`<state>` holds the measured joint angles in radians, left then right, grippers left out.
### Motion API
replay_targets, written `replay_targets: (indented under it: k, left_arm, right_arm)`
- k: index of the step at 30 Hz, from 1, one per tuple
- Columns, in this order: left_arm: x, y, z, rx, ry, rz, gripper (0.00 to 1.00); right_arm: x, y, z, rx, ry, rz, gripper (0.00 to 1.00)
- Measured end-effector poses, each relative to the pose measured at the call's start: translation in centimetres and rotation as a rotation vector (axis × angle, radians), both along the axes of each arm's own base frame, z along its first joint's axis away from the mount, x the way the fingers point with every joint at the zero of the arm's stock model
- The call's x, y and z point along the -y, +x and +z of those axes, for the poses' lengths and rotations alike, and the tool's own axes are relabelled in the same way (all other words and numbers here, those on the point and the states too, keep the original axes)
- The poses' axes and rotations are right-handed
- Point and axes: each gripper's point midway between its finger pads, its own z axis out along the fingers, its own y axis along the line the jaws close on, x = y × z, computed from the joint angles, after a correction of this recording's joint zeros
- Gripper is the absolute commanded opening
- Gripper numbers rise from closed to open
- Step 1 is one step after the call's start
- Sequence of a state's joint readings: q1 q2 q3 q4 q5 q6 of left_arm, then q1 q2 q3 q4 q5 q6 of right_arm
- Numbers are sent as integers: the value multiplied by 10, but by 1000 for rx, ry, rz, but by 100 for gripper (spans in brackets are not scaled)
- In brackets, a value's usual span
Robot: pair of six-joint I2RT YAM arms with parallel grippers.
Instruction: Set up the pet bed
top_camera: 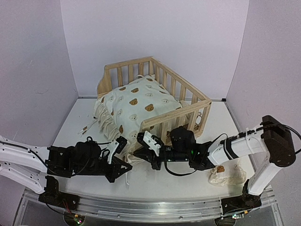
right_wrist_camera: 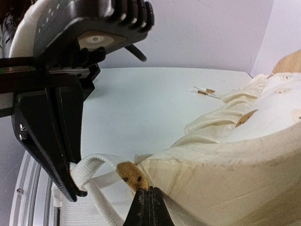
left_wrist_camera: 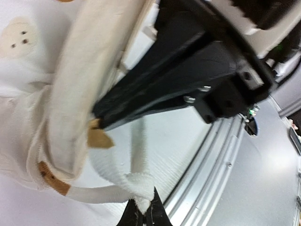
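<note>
Pet bed [top_camera: 175,114] just behind right pincer [right_wrist_camera: 149,203], left pincer [left_wrist_camera: 144,213] seemingly pinching cushion tie [left_wrist_camera: 101,193]

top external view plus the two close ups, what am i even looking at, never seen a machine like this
It is a robot: two arms bolted at the near edge of a white table. The wide picture comes from a fixed camera above and behind them; each close-up comes from a camera on one wrist. On the table stands a wooden pet bed with a bear-print cushion hanging out over its open side. A small matching pillow lies to the right. The left arm's fingers are shut on a white tie of the cushion. The right arm's fingers are shut at the cushion's edge, by a brown tab.
</note>
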<state>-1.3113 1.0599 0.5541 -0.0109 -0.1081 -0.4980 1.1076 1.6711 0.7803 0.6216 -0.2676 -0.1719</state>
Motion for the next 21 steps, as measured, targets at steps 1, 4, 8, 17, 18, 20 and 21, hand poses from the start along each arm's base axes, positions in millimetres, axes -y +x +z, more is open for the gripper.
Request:
replay_targets:
  k: [1,4,8,17,18,20,21]
  left_arm:
    - [-2,4,-2,1,14,21,0]
    - [-7,14,-3,17,43,76,0]
    - [-5,23,7,43,45,112,0]
    - [7,34,14,76,68,136,0]
    - [7,34,12,77,83,137,0]
    - [6,35,8,77,102,138,0]
    - [5,36,6,78,110,137,0]
  right_arm:
    - [1,0,-1,-17,-12,-17,0]
    - [7,3,-8,-74,-55,-83,0]
    - [12,5,-21,-136,-108,-153,1]
    - [8,-1,-17,-245,-170,-224,47]
    - [9,-3,-15,-272,-191,-239,53]
    - [13,-5,-10,-310,-213,-261,66]
    - [15,-7,-6,-325,-222,-271,71]
